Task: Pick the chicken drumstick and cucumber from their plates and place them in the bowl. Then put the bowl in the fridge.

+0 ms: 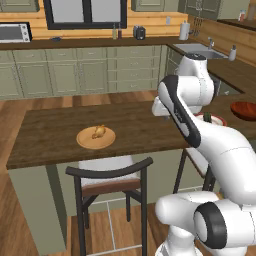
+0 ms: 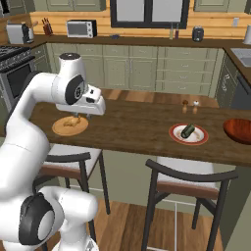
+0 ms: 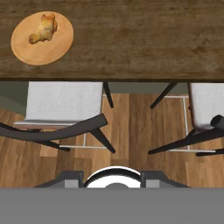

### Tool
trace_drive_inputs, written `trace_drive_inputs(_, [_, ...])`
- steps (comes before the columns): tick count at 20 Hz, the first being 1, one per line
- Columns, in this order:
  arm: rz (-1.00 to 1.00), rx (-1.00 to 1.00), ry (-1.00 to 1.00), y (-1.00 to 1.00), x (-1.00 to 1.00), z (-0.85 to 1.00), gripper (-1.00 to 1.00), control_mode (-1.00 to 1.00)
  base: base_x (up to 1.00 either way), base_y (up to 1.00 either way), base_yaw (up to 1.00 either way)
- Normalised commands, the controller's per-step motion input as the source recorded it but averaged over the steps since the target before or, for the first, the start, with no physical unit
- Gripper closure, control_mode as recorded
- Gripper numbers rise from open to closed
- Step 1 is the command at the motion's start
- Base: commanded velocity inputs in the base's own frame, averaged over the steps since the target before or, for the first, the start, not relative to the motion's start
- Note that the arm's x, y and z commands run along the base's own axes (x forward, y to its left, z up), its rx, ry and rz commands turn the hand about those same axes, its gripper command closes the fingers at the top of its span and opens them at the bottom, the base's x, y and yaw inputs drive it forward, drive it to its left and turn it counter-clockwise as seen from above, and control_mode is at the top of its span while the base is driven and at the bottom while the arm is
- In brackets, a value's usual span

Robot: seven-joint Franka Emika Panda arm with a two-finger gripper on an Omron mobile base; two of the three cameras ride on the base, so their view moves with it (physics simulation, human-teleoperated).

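Across the dark wooden counter (image 2: 137,127) you have, left to right, the chicken drumstick (image 2: 73,121) on its wooden plate (image 2: 62,129), the cucumber (image 2: 188,131), then the bowl (image 2: 240,130). Your gripper hangs above the stools, the drumstick ahead and leftward; whether it's spread I cannot tell.

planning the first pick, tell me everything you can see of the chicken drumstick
The chicken drumstick is a small, lumpy, golden-brown piece of cooked meat with a darker, narrower end. It lies on its side near the middle of the round tan wooden plate, touching nothing else. The plate sits on the dark wood counter, toward its near edge, above a stool with a pale seat. From the hand view the drumstick looks curved and knobbly. Nothing grips it; the arm is held above the counter's edge.
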Motion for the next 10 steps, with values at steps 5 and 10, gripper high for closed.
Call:
trace_drive_inputs(5, [-0.02, 0.00, 0.00, 0.32, -0.04, -0.19, -1.00, -1.00, 0.00, 0.00, 0.00])
trace_drive_inputs(10, [-0.19, 0.00, 0.00, 1.00, 0.47, -0.45, -1.00, -1.00, 0.00, 0.00, 0.00])
